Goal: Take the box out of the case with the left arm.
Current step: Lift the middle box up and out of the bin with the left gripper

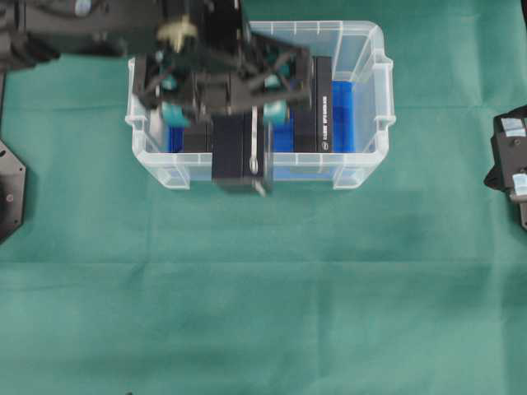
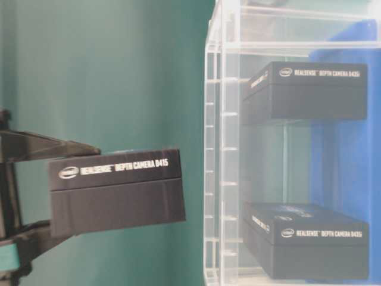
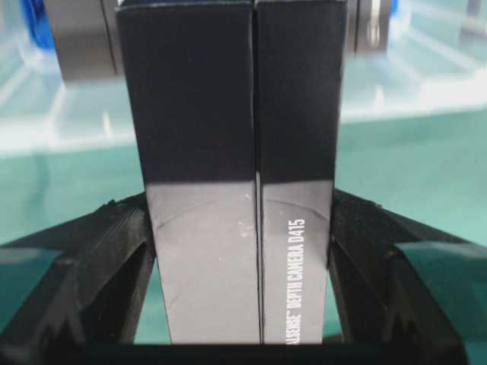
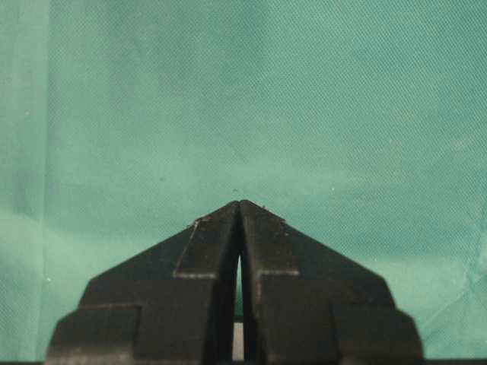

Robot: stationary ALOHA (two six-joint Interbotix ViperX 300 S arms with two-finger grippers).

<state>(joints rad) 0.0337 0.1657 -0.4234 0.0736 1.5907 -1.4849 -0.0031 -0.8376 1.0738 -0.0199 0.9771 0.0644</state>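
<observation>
Left claw (image 3: 243, 304) grips the box (image 1: 240, 156); it should clear the case (image 1: 366, 123) rim fully before lowering onto the table (image 1: 263, 313).

Two black robot arms with lattice-framed hands

The left hand (image 1: 222, 99) is a black open frame with teal pads (image 1: 171, 113) and a brass-coloured fitting; the right hand (image 4: 240, 209) has plain black wedge-shaped fingers (image 4: 285, 266), its arm bearing pale labels.
</observation>
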